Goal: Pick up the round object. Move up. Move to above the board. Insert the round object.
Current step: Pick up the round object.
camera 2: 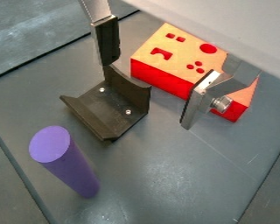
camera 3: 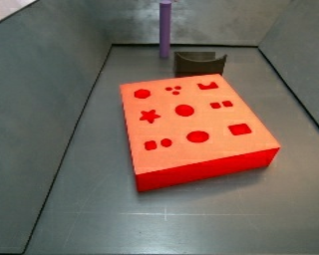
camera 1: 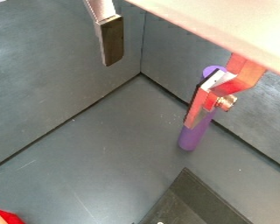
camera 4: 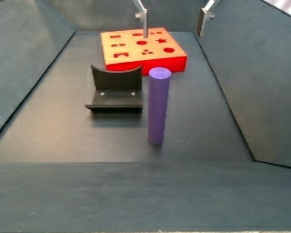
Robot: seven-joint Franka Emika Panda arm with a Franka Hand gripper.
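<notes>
The round object is a purple peg [camera 4: 159,105] standing upright on the grey floor; it shows in both wrist views [camera 1: 194,129] [camera 2: 66,162] and at the back of a side view [camera 3: 165,28]. The board [camera 3: 195,134] is a red-orange block with darker cutouts, also seen in a wrist view [camera 2: 178,61] and a side view [camera 4: 142,47]. My gripper [camera 4: 173,27] hangs high near the board, well apart from the peg. It is open and empty in both wrist views [camera 1: 154,87] [camera 2: 150,92]. One finger [camera 1: 205,101] overlaps the peg in a wrist view.
The dark fixture [camera 4: 115,88] stands between the board and the peg, also seen in a wrist view [camera 2: 108,109] and a side view [camera 3: 199,62]. Grey walls [camera 3: 69,70] enclose the floor. A dark ledge [camera 4: 112,196] runs along one end.
</notes>
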